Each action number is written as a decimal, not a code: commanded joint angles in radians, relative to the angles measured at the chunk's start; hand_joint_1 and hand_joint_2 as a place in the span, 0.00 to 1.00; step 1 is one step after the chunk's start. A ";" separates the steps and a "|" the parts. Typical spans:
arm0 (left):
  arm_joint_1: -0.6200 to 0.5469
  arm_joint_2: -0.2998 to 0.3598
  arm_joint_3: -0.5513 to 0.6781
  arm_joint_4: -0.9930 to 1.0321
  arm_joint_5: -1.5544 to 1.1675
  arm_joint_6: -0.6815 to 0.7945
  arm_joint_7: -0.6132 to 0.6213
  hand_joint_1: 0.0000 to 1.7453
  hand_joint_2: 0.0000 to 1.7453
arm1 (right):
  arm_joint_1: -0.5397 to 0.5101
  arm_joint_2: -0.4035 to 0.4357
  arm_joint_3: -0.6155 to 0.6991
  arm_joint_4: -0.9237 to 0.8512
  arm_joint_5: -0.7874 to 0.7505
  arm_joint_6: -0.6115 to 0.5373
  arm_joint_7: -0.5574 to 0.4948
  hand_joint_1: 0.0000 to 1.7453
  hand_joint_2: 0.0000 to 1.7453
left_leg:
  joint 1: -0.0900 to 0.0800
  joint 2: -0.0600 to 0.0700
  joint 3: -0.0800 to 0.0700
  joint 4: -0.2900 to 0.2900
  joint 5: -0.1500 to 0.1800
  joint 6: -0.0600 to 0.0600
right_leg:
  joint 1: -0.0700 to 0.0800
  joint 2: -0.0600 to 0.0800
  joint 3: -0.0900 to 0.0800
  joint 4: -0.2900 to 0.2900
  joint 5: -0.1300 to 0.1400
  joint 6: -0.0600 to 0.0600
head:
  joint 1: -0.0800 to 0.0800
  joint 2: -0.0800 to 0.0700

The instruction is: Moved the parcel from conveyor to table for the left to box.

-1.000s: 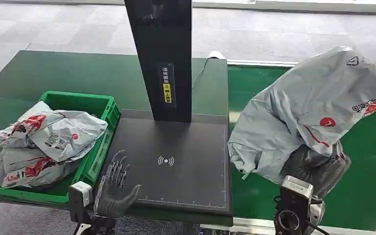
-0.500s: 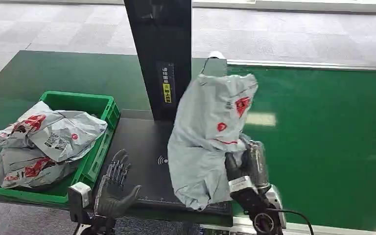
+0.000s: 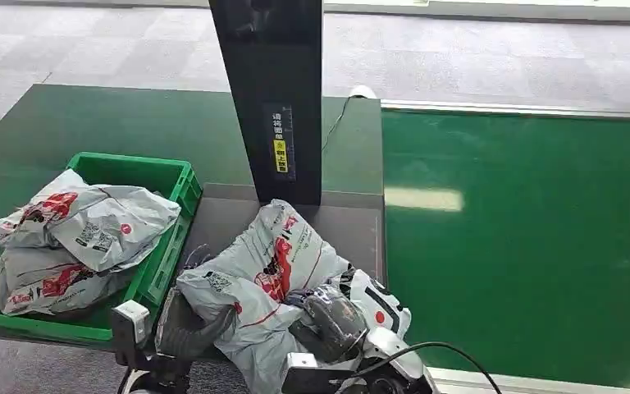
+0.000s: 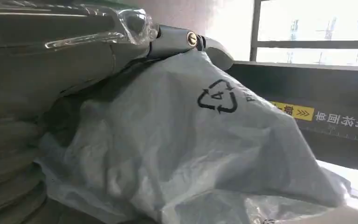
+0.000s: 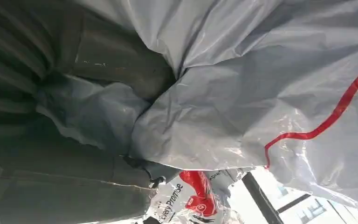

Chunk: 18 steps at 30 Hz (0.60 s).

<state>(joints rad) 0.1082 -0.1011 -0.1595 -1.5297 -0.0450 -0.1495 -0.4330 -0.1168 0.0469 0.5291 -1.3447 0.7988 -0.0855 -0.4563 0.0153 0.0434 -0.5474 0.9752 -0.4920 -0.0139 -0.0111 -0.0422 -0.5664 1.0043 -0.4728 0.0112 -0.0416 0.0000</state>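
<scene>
Parcels number three by my count: two grey mailers piled in the green crate (image 3: 174, 182) on my left, and one parcel (image 3: 267, 275) lying across the dark scanner pad (image 3: 361, 234) on the table (image 3: 66, 123), at its near edge just in front of the black post (image 3: 271, 90). That one parcel is the task's own; it rests between my two hands, its right end reaching the near left edge of the green conveyor belt (image 3: 525, 238) to the right.

My right hand (image 3: 332, 316) has its fingers curled into the parcel's lower right side, bunching the plastic (the right wrist view shows the film crumpled tight against my palm), so I hold it there.

My left hand (image 3: 189, 328) sits under and against the parcel's left end. In the left wrist view my left fingers (image 4: 186, 42) arch over the top of the bag and touch it, spread rather than clenched. Whether they truly grip the bag I cannot tell; the parcel hides much of that hand.
</scene>
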 commanded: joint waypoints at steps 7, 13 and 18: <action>0.038 -0.020 0.035 -0.135 -0.136 0.408 -0.164 0.00 1.00 | -0.026 -0.018 0.023 0.060 0.100 -0.261 0.026 0.00 1.00 | 0.000 -0.002 0.000 0.000 0.000 0.001 | 0.000 0.003 0.000 0.000 0.001 0.000 | 0.000 0.000; 0.081 0.040 -0.048 -0.219 -0.207 0.504 -0.198 0.00 1.00 | -0.024 -0.007 -0.003 0.019 -0.008 -0.403 -0.068 0.00 1.00 | 0.000 -0.002 0.000 0.000 0.000 0.001 | 0.000 0.003 0.000 0.000 0.000 0.000 | 0.000 0.000; 0.060 0.056 -0.108 -0.213 -0.242 0.545 -0.217 0.00 1.00 | 0.010 -0.015 -0.027 -0.109 -0.182 -0.415 -0.156 0.00 1.00 | 0.000 -0.004 -0.001 0.000 0.000 0.001 | 0.000 0.002 -0.001 0.000 0.000 -0.001 | 0.000 0.000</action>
<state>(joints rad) 0.1678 -0.0957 -0.1716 -1.7200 -0.2562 0.3582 -0.6336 -0.1274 0.0381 0.5409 -1.3335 0.7712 -0.4834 -0.5311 0.0153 0.0433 -0.5474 0.9753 -0.4921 -0.0139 -0.0112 -0.0423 -0.5666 1.0043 -0.4728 0.0112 -0.0420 0.0000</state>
